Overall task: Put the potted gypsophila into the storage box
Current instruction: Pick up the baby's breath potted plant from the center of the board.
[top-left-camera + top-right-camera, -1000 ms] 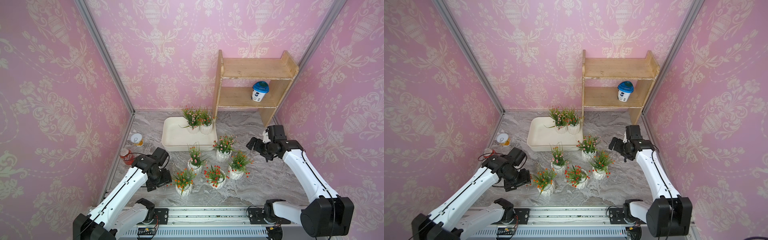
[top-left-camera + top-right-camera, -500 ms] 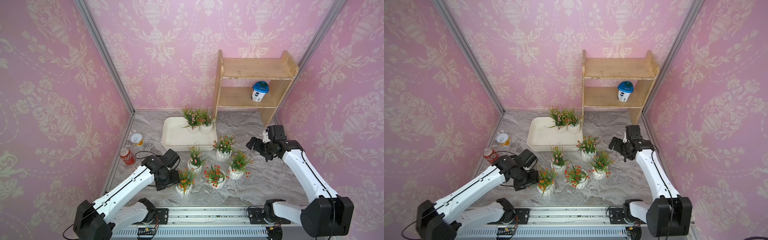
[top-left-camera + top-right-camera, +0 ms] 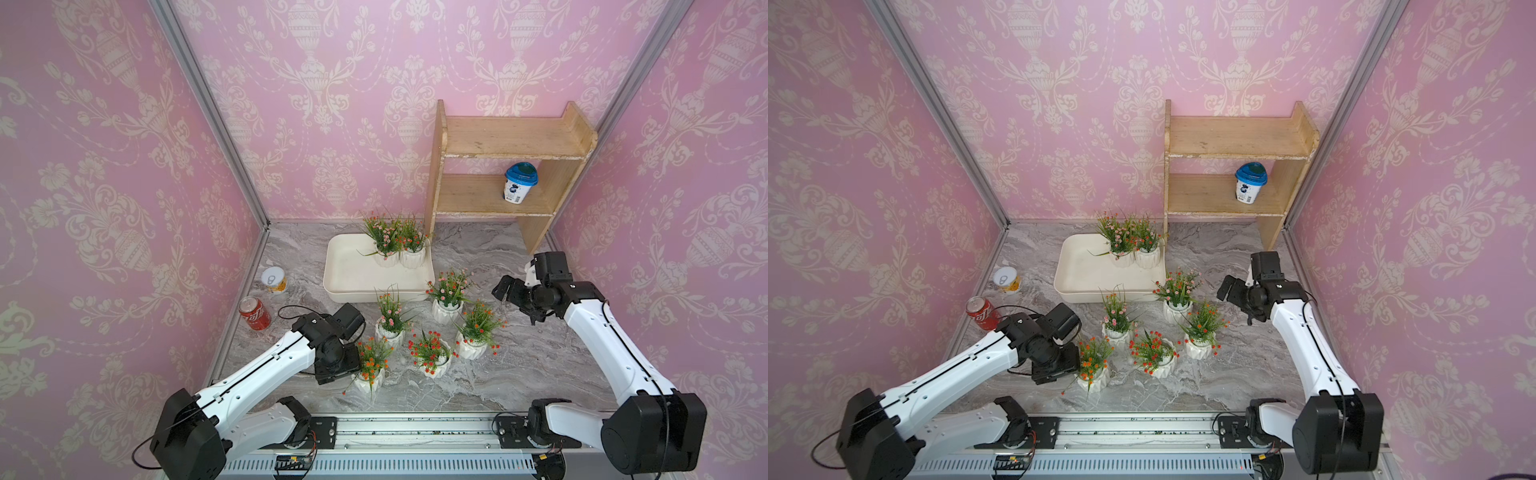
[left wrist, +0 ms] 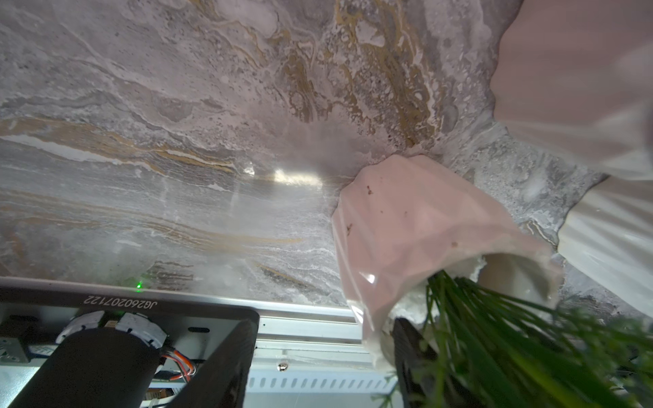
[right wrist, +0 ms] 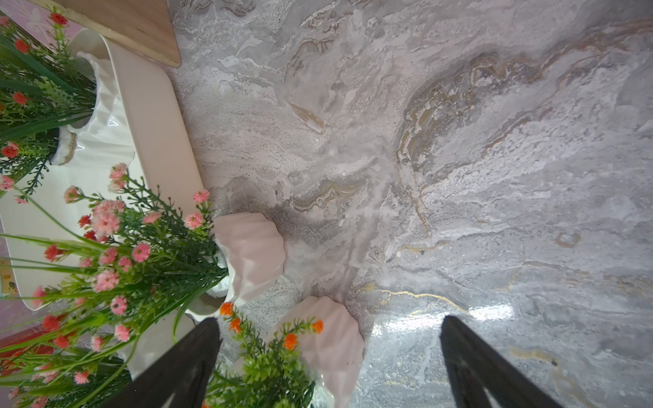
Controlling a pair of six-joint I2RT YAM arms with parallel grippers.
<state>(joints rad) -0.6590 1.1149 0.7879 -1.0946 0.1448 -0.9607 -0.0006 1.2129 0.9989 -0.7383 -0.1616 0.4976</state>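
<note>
Near the front rail [image 3: 415,428], the left gripper [image 4: 323,321] stands half-open, one finger [image 4: 408,348] at the rim of a gypsophila pot [image 4: 406,229]; sprigs [image 3: 372,357] hide this from above. Right gripper [image 5: 328,319] gapes empty. Two pots [image 3: 399,257] stand in the storage box [image 3: 353,276], five outside.

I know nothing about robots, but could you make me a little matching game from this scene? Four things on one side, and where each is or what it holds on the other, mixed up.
Things:
1. red soda can
2. blue-lidded tub
3. storage box
4. left hand

Places:
A. holds two potted gypsophila
B. on the lower tier of the wooden shelf
C. beside the orange-blossomed pot nearest the robot's base
D. on the table, near the yellow can

Pairs: 1-D, 2-B, 3-A, 4-C.
</note>
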